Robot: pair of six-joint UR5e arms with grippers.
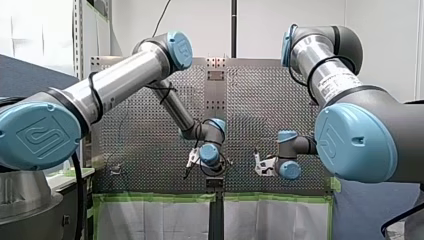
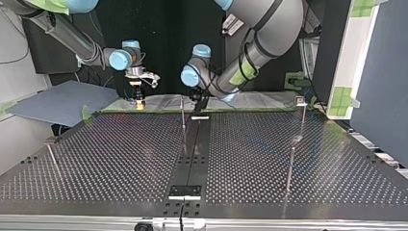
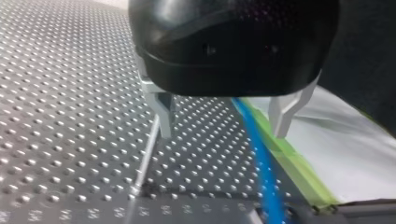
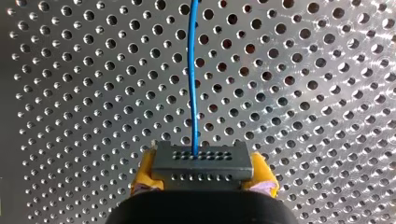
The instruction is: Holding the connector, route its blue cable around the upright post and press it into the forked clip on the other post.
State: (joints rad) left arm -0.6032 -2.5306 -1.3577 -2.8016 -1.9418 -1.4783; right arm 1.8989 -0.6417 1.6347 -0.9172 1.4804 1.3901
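Observation:
My right gripper point(image 4: 201, 173) is shut on a dark grey connector point(image 4: 201, 161), its yellow pads point(image 4: 142, 175) pressing on both sides. A thin blue cable point(image 4: 191, 79) runs straight ahead from the connector over the perforated plate. My left gripper point(image 3: 224, 135) is open, with its metal fingers point(image 3: 161, 112) wide apart. The blue cable point(image 3: 261, 154) passes below and between them, untouched. A thin upright post point(image 3: 147, 154) stands beside one finger. In the top view the same post point(image 2: 183, 120) rises mid-table, and a post with a small fitting on top point(image 2: 301, 102) stands at the right.
Green tape point(image 3: 299, 172) and white sheeting line the table edge beside the cable. Another thin post point(image 2: 53, 159) leans at the top view's left. A dark centre strip with a bracket point(image 2: 184, 191) divides the perforated table point(image 2: 120, 159). Both grippers point(image 1: 191, 161) point(image 1: 258, 164) hang near the table's far edge in the top view.

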